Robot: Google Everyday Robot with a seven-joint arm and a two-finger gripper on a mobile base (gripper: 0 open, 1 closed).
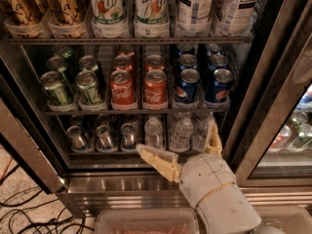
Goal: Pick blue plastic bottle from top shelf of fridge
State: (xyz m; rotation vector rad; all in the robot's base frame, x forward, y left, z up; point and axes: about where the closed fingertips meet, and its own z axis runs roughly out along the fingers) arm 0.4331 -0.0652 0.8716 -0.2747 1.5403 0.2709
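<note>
Here I am, low in front of the big stainless-steel drinks fridge (122, 185), its dark inside open to me. My white-sleeved gripper (176, 141) hangs at the near bottom, right of centre, level with the lowest rack. My two tan fingers (156, 159) are spread wide and grip nothing: one points left along the bottom sill, the other stands up in front of the rightmost of the small clear water bottles (154, 133). Up top runs the thin dark wire top shelf (146, 41), and on its right part stands the tall plastic bottle with the pale blue-and-white checked label (196, 6), upright in its clear lane tray, its cap cut off by the upper edge. A second bottle of the same kind (237, 4) stands just beside it on the right. Left of the pair are two green-and-white 7up bottles (107, 9), then amber-coloured bottles (66, 4) at the far left. On the middle rack: green cans (90, 86) left, red cola cans (122, 89) centre, blue Pepsi cans (187, 84) right. On the bottom rack, silver cans (105, 136) sit left of the water bottles. So the checked-label bottle is well apart from my fingers, two racks up. A clear plastic bin (146, 221) sits at the near edge below me, and dark cables (19, 213) trail over the floor at the left.
</note>
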